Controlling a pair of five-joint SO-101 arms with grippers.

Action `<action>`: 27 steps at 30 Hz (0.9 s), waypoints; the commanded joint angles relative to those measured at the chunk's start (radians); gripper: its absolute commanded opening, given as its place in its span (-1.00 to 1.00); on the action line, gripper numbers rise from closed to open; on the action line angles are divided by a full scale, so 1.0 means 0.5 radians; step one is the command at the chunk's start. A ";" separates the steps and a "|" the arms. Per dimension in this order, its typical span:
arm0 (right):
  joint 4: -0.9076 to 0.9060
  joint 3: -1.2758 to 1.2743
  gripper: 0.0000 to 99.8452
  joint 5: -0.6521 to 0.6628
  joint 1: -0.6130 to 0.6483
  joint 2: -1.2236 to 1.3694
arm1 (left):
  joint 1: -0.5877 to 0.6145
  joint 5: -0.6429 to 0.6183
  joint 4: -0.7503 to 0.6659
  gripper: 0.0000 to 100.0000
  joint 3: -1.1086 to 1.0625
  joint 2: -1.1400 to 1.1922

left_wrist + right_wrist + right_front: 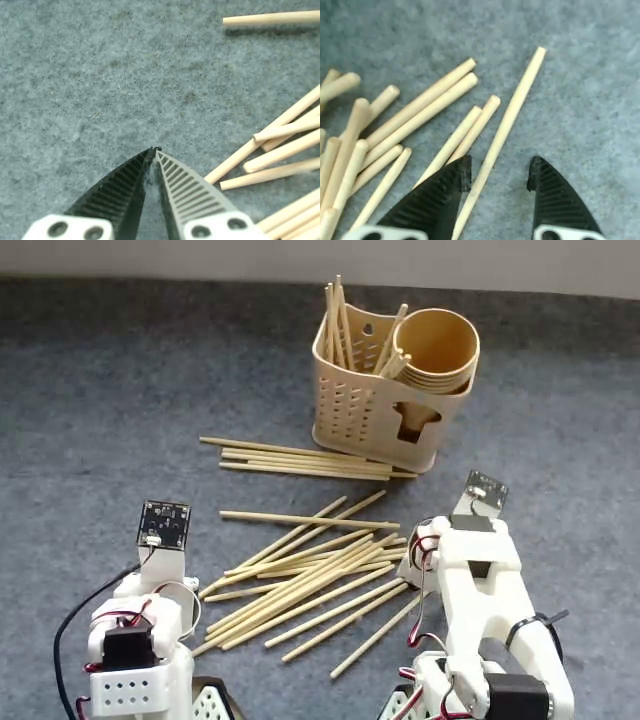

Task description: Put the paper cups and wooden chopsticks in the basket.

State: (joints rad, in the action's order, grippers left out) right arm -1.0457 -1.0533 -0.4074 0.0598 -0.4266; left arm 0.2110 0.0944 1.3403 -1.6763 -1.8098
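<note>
Nearest, the left gripper [155, 150] sat closed and empty, the right gripper [499, 172] gaped over one loose pale wooden chopstick [506, 122], and the beige perforated plastic basket [365, 415] held stacked tan paper cups [437, 345] and upright chopsticks [338, 325].

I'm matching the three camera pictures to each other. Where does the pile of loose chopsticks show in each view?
High view: the loose chopsticks lie on the grey mat, lower middle, in front of the basket.
Left wrist view: their ends lie beside the shut left gripper.
Right wrist view: they fan out ahead of the open right gripper, one running between its fingers.
Shared landmark: the grey mat.
</note>
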 commanded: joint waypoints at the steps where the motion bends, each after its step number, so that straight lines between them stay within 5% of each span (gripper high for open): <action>1: 0.121 0.069 -0.62 -0.018 -0.026 0.002 | 0.014 0.006 0.003 -0.95 -0.038 -0.017; 9: 0.127 0.063 -0.87 -0.018 -0.026 0.005 | 0.014 0.006 0.003 -0.95 -0.038 -0.017; 27: 0.121 -0.084 -0.88 -0.009 -0.017 0.005 | 0.014 0.006 0.003 -0.95 -0.038 -0.017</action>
State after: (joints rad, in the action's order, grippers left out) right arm -0.9874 -1.0810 -0.4074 0.0506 -0.4266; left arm 0.2110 0.0944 1.3403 -1.6763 -1.8098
